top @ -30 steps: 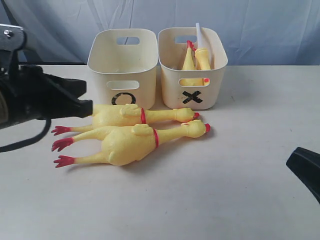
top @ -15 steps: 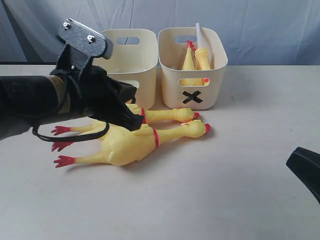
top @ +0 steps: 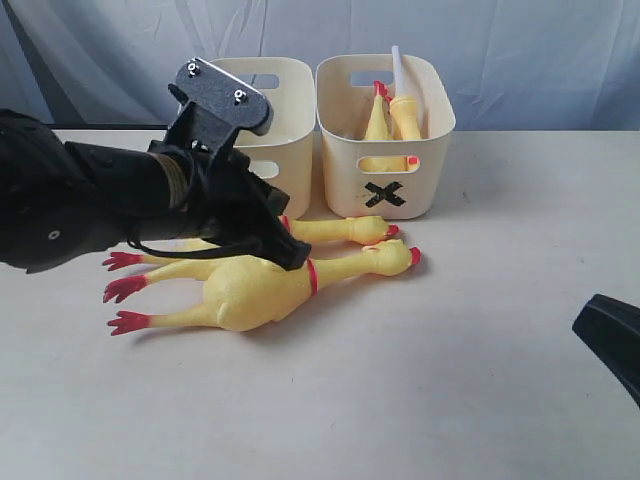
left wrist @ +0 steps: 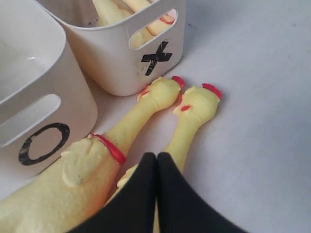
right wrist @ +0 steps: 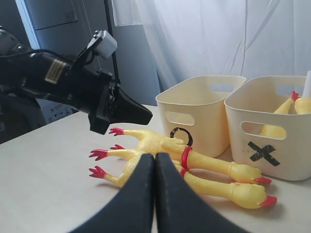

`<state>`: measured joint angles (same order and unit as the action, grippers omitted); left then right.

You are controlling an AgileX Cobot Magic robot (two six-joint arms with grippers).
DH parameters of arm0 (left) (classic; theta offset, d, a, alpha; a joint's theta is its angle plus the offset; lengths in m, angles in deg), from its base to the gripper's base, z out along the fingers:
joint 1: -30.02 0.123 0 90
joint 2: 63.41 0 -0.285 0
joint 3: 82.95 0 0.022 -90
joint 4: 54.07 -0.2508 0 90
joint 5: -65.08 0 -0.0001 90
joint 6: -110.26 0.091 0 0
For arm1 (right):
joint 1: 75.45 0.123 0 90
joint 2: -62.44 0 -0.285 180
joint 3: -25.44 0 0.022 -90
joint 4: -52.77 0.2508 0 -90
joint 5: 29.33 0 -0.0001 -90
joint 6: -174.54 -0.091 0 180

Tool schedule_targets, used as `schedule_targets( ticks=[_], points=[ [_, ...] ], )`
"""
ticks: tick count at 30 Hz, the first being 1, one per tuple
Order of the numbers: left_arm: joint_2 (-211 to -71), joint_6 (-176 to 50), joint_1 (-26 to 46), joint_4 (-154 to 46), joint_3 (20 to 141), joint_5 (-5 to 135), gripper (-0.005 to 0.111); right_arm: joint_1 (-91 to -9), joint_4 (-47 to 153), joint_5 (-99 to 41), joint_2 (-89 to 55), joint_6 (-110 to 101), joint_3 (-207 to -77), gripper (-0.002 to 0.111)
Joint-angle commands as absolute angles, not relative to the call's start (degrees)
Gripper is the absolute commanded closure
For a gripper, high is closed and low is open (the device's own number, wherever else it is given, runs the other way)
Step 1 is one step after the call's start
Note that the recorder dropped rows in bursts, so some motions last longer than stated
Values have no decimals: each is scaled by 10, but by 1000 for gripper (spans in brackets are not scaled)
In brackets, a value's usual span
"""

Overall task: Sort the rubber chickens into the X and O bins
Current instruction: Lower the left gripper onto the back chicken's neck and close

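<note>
Two fat yellow rubber chickens lie side by side before the bins, heads to the right: the front chicken (top: 250,292) (left wrist: 190,121) and the rear chicken (top: 335,231) (left wrist: 82,170). Two slim chickens (top: 378,120) (top: 408,114) stand in the X bin (top: 340,170) (left wrist: 112,63). The O bin (top: 292,110) (left wrist: 29,97) is partly hidden by my left arm. My left gripper (top: 296,262) (left wrist: 156,156) is shut with nothing in it, well above the chickens. My right gripper (top: 584,322) (right wrist: 155,156) is shut and empty at the right edge, far from the chickens.
Both bins stand at the back of the pale table (top: 450,380), against a blue-white curtain (top: 520,50). A white stick (top: 397,62) pokes up from the X bin. My left arm (right wrist: 73,82) reaches in over the chickens' legs.
My left arm has swung in from the left edge, rightward and down over the chickens, its shut tip now well above them. The chickens and the right gripper have not moved.
</note>
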<state>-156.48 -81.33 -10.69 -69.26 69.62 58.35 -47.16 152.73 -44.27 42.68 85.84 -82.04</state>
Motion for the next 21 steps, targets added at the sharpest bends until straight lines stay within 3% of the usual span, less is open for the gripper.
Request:
schedule_targets(
  ticks=[1, 4, 11, 21],
  points=[
    [-1585, -756, -111, -672, 719, 483, 107, -474, 1527, -440, 430, 859, -820, 109],
    [-1601, -657, -111, -582, 737, 401, 107, -474, 1527, -442, 430, 859, -820, 109],
    [-1608, -430, -102, -322, 765, 394, 107, -474, 1527, -442, 430, 859, -820, 109],
    [-1617, -276, -46, -206, 824, 322, 107, -474, 1527, -442, 430, 859, -820, 109]
  ],
)
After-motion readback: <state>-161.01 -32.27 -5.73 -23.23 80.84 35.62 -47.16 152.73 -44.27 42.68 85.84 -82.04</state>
